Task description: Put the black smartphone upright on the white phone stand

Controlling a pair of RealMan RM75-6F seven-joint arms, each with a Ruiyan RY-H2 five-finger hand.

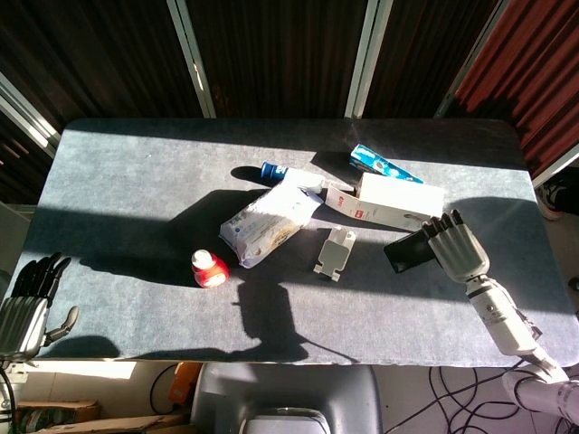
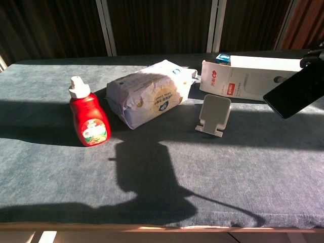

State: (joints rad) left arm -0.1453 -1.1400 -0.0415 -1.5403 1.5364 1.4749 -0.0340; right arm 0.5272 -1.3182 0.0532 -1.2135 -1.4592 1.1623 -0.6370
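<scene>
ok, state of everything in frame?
black smartphone: lifted off table, tilted, held by right hand
white phone stand: upright, empty
left hand: open, off the table's edge
red bottle: upright, capped
white bag: lying flat
white box: on its side

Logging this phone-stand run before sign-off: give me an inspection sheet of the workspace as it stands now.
Surface: grey-blue table, sunlit with hard shadows.
Job's things: phone lifted, tilted; stand upright, empty.
Clutter: red bottle, white bag, white box, blue tube, a blue-capped item.
Hands: right hand holds the phone; left hand off the table, fingers apart.
Cables: on the floor.
Surroundings: dark slatted panels, chair.
</scene>
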